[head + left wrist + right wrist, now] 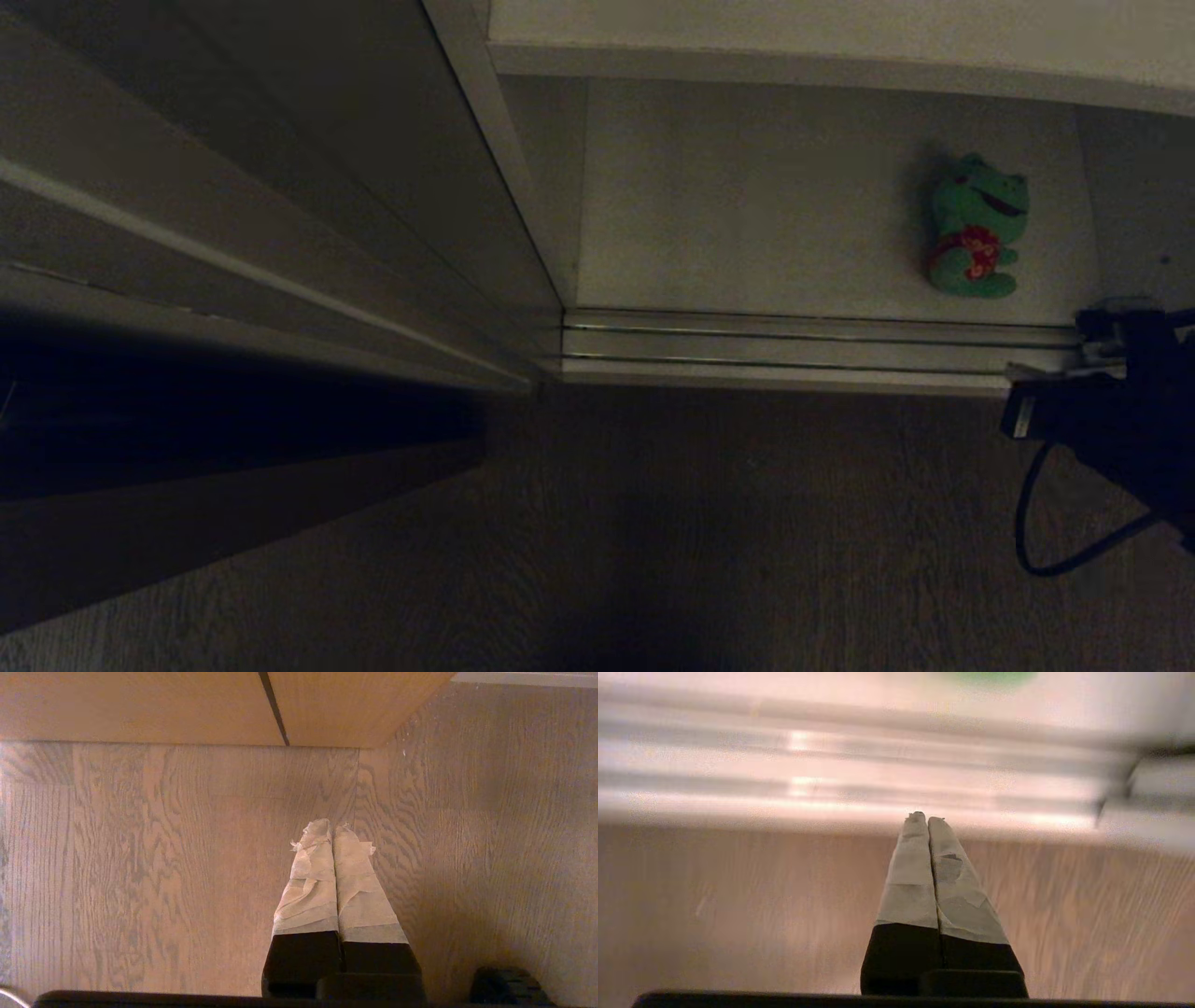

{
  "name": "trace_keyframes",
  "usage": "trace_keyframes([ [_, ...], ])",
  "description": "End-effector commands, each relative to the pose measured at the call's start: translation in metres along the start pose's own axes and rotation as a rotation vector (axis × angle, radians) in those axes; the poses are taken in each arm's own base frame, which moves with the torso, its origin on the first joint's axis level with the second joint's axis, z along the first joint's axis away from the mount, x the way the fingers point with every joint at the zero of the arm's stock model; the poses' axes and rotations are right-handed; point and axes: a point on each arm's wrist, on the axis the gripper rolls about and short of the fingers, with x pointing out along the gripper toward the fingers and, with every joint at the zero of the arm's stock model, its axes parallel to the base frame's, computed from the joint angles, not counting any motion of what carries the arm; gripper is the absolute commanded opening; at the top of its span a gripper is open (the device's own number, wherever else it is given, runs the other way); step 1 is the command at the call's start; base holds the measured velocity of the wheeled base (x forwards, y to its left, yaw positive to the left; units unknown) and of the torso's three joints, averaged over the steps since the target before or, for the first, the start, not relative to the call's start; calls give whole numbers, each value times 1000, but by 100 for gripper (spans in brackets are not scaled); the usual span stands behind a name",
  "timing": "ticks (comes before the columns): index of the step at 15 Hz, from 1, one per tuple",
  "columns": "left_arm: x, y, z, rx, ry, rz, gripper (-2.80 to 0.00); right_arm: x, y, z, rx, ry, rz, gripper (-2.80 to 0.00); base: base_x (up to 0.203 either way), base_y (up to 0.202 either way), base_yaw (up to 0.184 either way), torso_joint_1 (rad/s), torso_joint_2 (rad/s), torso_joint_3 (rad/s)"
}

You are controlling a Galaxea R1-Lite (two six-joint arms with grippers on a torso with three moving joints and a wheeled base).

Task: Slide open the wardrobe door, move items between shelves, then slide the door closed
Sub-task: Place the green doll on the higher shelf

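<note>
The left gripper (332, 835) points at the wood floor (163, 868), taped fingers pressed together, holding nothing. The right gripper (923, 817) is likewise fully closed and empty, tips above the floor just short of the door track (803, 347). Beyond the track, the green frog (976, 227) lies on the white bottom shelf (728, 224). The sliding wardrobe door (280, 187) stands at the left, leaving this compartment exposed.

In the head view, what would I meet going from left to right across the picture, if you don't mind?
Sliding door → bottom shelf → frog → right hand at the right edge.
</note>
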Motion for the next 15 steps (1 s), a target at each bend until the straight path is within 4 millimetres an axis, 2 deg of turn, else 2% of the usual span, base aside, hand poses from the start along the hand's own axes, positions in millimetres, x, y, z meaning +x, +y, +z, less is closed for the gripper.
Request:
trace_keyframes([
  [1, 0, 0, 0, 0, 0, 0, -280, 18, -3, -8, -4, -10, -13, -280, 0, 0, 0, 0, 0, 0],
  [3, 0, 0, 0, 0, 0, 0, -280, 32, -3, -14, 2, -16, -17, -280, 0, 0, 0, 0, 0, 0],
  [6, 0, 0, 0, 0, 0, 1, -280, 49, -11, -2, 3, -94, -50, -280, 0, 0, 0, 0, 0, 0],
  [9, 0, 0, 0, 0, 0, 0, -280, 48, -15, 8, -8, -124, -62, -280, 0, 0, 0, 0, 0, 0],
  [10, 0, 0, 0, 0, 0, 0, -280, 50, -15, 10, -20, -135, -61, 0, 0, 0, 0, 0, 0, 0],
  [13, 0, 0, 0, 0, 0, 0, -280, 54, -15, 12, -30, -145, -58, 0, 0, 0, 0, 0, 0, 0],
  [15, 0, 0, 0, 0, 0, 0, -280, 60, -15, 21, -27, -180, -59, 0, 0, 0, 0, 0, 0, 0],
])
